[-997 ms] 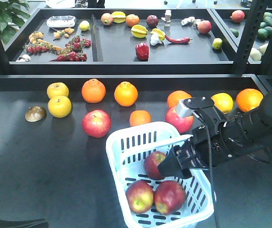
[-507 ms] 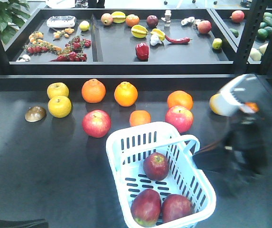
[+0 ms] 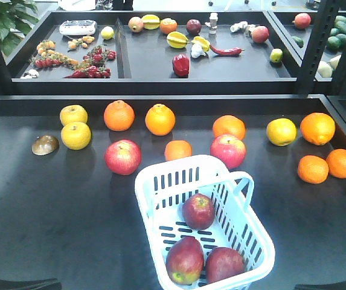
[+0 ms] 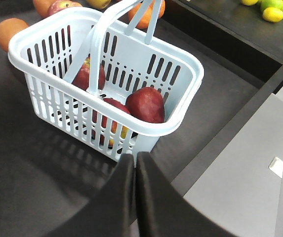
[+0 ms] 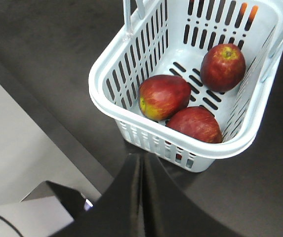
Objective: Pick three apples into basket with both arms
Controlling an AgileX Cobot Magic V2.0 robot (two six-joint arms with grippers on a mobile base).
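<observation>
The pale blue-white basket (image 3: 151, 193) stands at the front middle of the dark table. Three deep red apples lie in it: one at the middle (image 3: 198, 211), two at the near end (image 3: 185, 260) (image 3: 224, 263). The basket (image 4: 181, 66) and apples (image 4: 145, 104) also show in the left wrist view, and the basket (image 5: 106, 94) with apples (image 5: 164, 96) in the right wrist view. My left gripper (image 4: 135, 157) is shut and empty, just short of the basket's corner. My right gripper (image 5: 141, 159) is shut and empty by the basket's near wall. Both arms show only at the bottom edge of the front view.
Two lighter red apples (image 3: 122, 157) (image 3: 228, 150) lie on the table behind the basket, among oranges (image 3: 160, 119) (image 3: 317, 127) and yellow fruits (image 3: 75, 135). A raised back shelf (image 3: 160, 84) holds more produce. Dark posts (image 3: 315, 42) stand at the right. The table's front edge (image 4: 220, 148) is close to the basket.
The right arm has pulled back to the front view's bottom right corner, uncovering oranges at the right. The two near apples have rolled to the basket's near end.
</observation>
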